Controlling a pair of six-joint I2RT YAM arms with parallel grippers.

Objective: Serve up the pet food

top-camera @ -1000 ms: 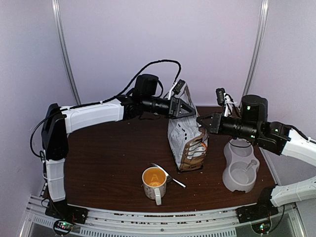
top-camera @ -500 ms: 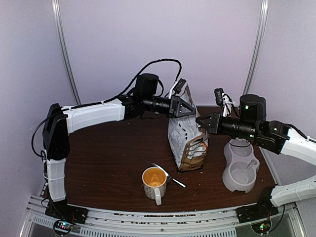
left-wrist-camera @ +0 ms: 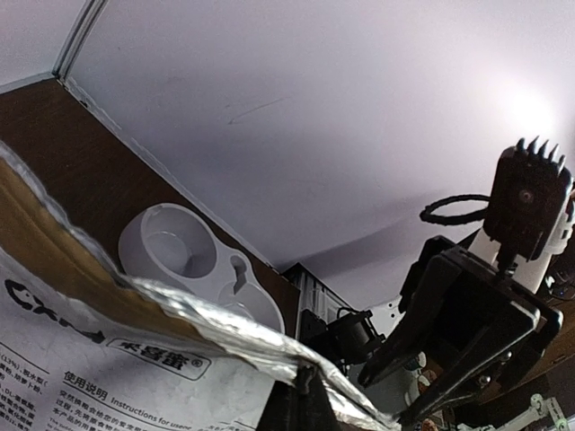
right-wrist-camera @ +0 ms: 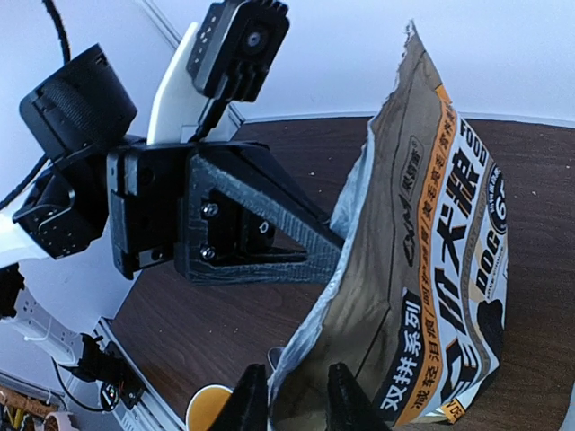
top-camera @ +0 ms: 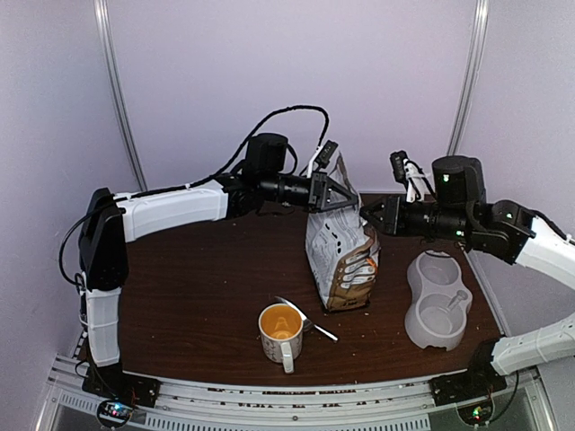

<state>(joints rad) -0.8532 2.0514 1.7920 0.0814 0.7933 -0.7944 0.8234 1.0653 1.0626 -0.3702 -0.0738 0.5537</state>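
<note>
The pet food bag [top-camera: 341, 256], white, tan and orange with black characters, stands upright mid-table with its top open. No kibble shows. My left gripper [top-camera: 338, 194] is shut on the bag's top rim from the left. In the left wrist view it [left-wrist-camera: 305, 397] pinches the silver foil edge of the bag [left-wrist-camera: 108, 359]. My right gripper [top-camera: 367, 214] is at the bag's upper right edge. In the right wrist view it [right-wrist-camera: 296, 400] is open, its fingers [right-wrist-camera: 252, 402] either side of the bag's [right-wrist-camera: 440, 269] open edge.
An orange-lined white mug [top-camera: 280, 330] stands at the front, with a metal spoon [top-camera: 307, 319] lying beside it. A white double-bowl feeder [top-camera: 438, 301] sits at the right and also shows in the left wrist view [left-wrist-camera: 189, 260]. The table edge [top-camera: 269, 382] is near the mug.
My right arm has risen a little and its gripper has lifted along the bag's upper right edge. The left gripper has just closed on the rim.
</note>
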